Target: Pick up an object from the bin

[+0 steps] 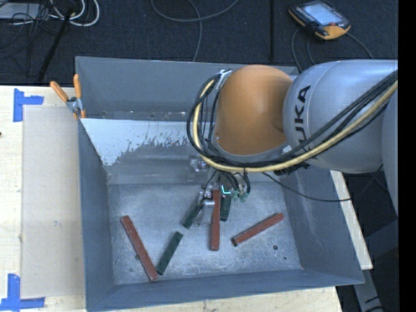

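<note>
Orange-capped arm [250, 109] partly hides the central brown stick [214, 234].

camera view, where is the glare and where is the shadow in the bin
In the camera view, glare whitens the left of the grey metal bin's back wall; the floor looks darker under the orange wrist cover, round the end effector.

A reddish-brown flat stick [214, 233] lies just below mid-frame, running nearly straight up the picture. A dark green stick [225, 208] sits just right of its upper end; a second green stick [191, 218] slants to its left.
</note>
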{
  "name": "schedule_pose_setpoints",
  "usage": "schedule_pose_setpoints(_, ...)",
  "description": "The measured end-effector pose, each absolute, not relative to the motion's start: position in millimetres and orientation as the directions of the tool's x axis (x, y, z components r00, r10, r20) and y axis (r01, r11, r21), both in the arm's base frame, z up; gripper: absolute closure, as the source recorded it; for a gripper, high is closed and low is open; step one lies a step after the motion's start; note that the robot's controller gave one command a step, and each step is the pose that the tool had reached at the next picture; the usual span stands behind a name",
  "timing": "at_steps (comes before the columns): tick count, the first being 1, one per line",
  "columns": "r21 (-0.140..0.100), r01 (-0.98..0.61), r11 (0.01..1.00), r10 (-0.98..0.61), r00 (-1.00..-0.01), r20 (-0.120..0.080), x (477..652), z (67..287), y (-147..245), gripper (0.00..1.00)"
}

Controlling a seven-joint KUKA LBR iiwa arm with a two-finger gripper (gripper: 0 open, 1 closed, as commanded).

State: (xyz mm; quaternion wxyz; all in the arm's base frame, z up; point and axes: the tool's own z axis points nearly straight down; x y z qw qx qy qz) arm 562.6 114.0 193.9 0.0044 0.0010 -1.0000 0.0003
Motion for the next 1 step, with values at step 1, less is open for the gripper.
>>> schedule_pose_setpoints(1, 0.000, 0.000, 1.000, 0.000, -1.000, 0.001, 564.3, 198.2, 113.5, 0.00)
